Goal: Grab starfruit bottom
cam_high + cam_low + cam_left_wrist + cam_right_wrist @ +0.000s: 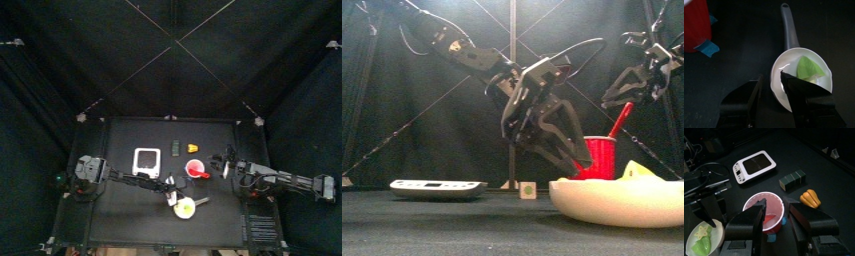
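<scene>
Left hand (772,84): jaws spread apart, released, nothing between them. It hangs low over the white frying pan. One jaw overlaps the pan's edge; we cannot tell whether it touches.

Starfruit (809,69): lies inside the pan, pale yellow-green, ridges up. Its underside is hidden by the pan. The pan sits at the near middle of the table (134,200), nearer than the red cup (696,25). From the front, only a yellow tip of the fruit clears the white rim; the rest is masked.

The red cup is cut off by the left wrist view's edge, with blue tape at its base. A red stick leans out of it; what it is, we cannot make out.

Right hand (777,207): jaws apart, empty, held above the red cup on the right side. In the front view it is partly cut off at the upper right.

Far side of the table: white device (755,165) to the left, then the dark block (793,179) and the orange piece (810,198), all apart from one another.
</scene>
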